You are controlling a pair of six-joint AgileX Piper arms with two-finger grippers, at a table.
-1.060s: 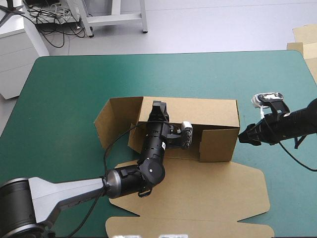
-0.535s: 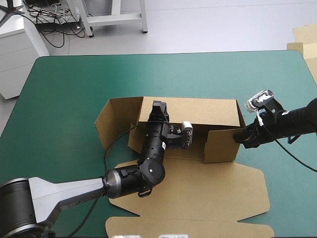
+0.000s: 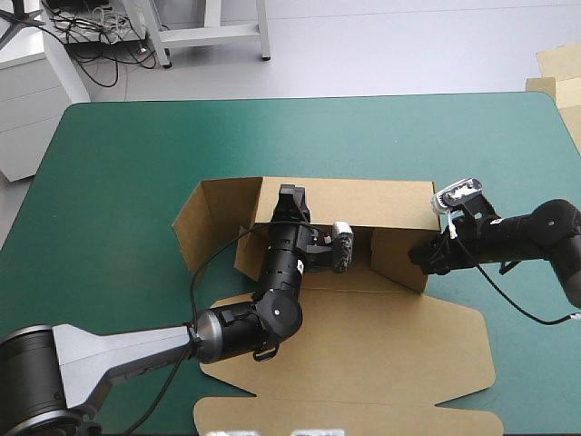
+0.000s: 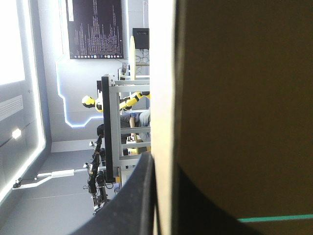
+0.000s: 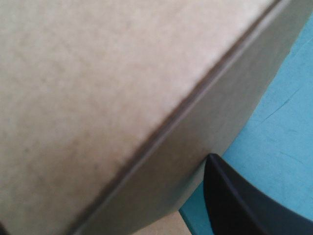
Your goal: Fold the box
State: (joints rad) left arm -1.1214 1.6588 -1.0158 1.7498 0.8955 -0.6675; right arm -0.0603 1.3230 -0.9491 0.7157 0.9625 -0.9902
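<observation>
The left gripper point(image 3: 290, 198), two broad black curved fins, is pinched onto the front edge of the top panel of the brown cut-board box point(image 3: 386, 198), one fin on each side with the sheet between. In the left wrist view, one black finger point(image 4: 139, 196) sits hard against the panel's pale cut edge. The panel's dark face fills the other side, with a thin teal-green strip low down. The arm runs in from 8 o'clock, over the flat lid.

The right gripper point(image 3: 425, 257) is set against the outer face of the box's right end wall, low by the front corner, on the box's 3 o'clock side. Its arm reaches in from 3 o'clock. Its fingers are partly spread. In the right wrist view brown board point(image 5: 98, 98) fills most of the picture, a crease running slantwise across it and teal-green beside it.

The box sits mid-table on the teal-green table cover point(image 3: 136, 163).
- Top panel: level.
- Right end wall: raised and angled inward, with a short front flap pointing toward 9 o'clock.
- Left end flap: splayed outward toward 9 o'clock.
- Lid: flat on the cover toward 6 o'clock, its tabs close to the near edge.

Sheets of pale brown board point(image 3: 556, 68) lie past the table's corner at 2 o'clock.
</observation>
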